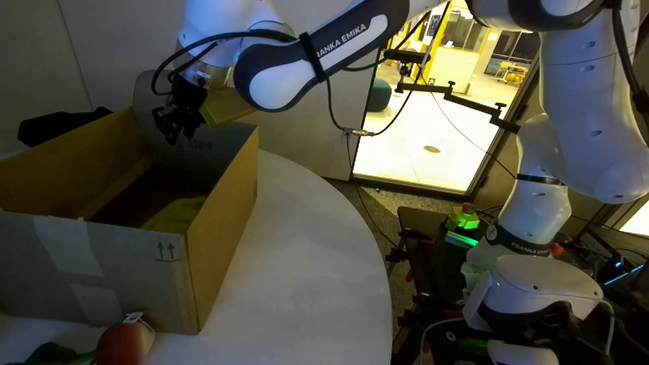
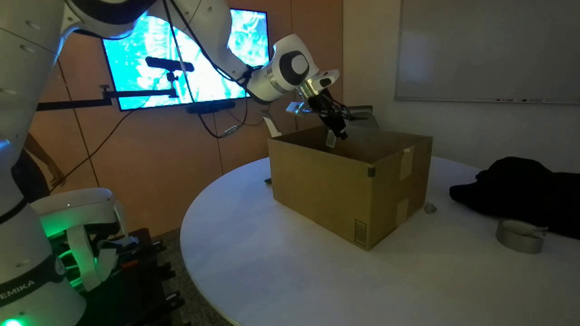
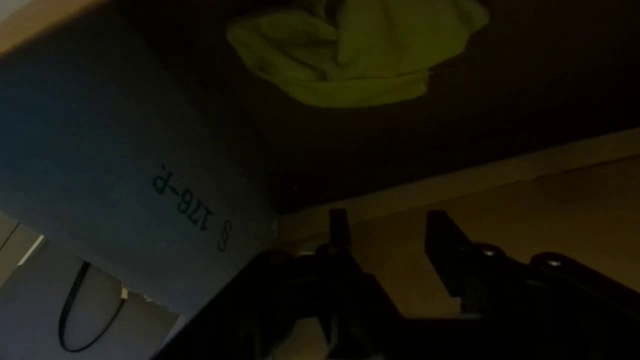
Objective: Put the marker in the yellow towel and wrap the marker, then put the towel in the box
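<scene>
Box (image 2: 317, 194) on the table (image 2: 272, 276), and down inside it, on the floor, the towel (image 1: 177, 215), over by the near right corner in an exterior view! Above, the gripper (image 3: 386, 220) hangs over the open top, towards the far end there, apart from the towel. Just before the near wall, a round object (image 1: 124, 342) on the table; behind the far wall, a chair (image 1: 145, 91). Across we go: in an exterior view, a heap of cloth (image 2: 521, 194) right of the box, a roll of tape (image 2: 519, 240) just before it, the whiteboard (image 2: 489, 50) behind, and back left, a screen (image 2: 131, 56) behind the arm (image 2: 222, 31).
</scene>
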